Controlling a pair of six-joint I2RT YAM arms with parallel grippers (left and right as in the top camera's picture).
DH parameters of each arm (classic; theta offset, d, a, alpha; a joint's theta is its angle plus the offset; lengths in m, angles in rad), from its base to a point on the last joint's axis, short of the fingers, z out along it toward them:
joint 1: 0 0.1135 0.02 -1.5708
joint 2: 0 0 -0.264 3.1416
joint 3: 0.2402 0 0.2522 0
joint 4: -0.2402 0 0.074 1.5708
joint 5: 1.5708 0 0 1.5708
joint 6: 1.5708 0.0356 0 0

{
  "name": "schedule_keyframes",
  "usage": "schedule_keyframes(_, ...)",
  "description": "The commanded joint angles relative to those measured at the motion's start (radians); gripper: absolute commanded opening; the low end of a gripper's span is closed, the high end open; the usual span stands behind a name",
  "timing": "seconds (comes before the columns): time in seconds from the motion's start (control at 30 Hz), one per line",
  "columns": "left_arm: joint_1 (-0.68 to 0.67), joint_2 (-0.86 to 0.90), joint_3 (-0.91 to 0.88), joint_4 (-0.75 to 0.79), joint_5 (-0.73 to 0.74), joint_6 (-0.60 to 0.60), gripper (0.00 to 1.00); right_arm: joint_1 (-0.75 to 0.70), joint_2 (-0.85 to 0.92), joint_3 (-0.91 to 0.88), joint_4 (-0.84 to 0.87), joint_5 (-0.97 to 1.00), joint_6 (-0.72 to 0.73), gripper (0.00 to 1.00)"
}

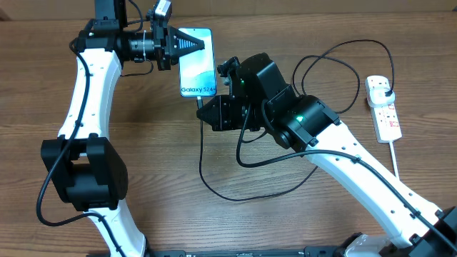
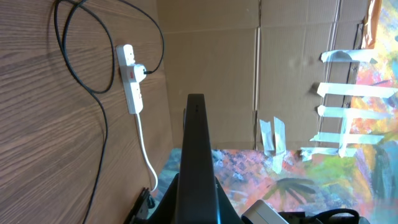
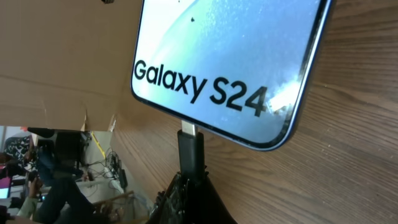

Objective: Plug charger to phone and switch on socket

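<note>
The phone (image 1: 198, 68) is held screen up in the air above the table, its "Galaxy S24" text facing me. My left gripper (image 1: 177, 46) is shut on its far end; the left wrist view shows the phone edge-on as a dark bar (image 2: 196, 149). My right gripper (image 1: 208, 108) is shut on the charger's connector (image 3: 190, 152). The connector's metal tip meets the phone's bottom edge (image 3: 236, 59). The black cable (image 1: 214, 187) loops across the table to the plug head (image 1: 386, 91), which sits in the white socket (image 1: 385, 114). The socket also shows in the left wrist view (image 2: 132, 87).
The socket's thick white cord (image 1: 394, 158) runs toward the front right. Cable loops (image 1: 335, 64) lie between the right arm and the socket. A cardboard wall (image 2: 211, 68) stands behind the table.
</note>
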Motion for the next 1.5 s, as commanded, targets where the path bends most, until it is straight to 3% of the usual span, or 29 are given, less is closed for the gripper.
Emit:
schedule_keyframes(0.0, -0.006, -0.021, 0.012, -0.003, 0.044, -0.017, 0.04, -0.005, 0.003, -0.002, 0.006, 0.051, 0.007, 0.04)
schedule_keyframes(1.23, -0.033, -0.021, 0.012, -0.003, 0.047, 0.021, 0.04, -0.091, 0.003, -0.002, 0.105, 0.032, 0.054, 0.04)
schedule_keyframes(1.47, -0.009, -0.021, 0.012, 0.017, 0.036, 0.021, 0.04, -0.091, 0.003, -0.002, 0.009, 0.027, 0.04, 0.26)
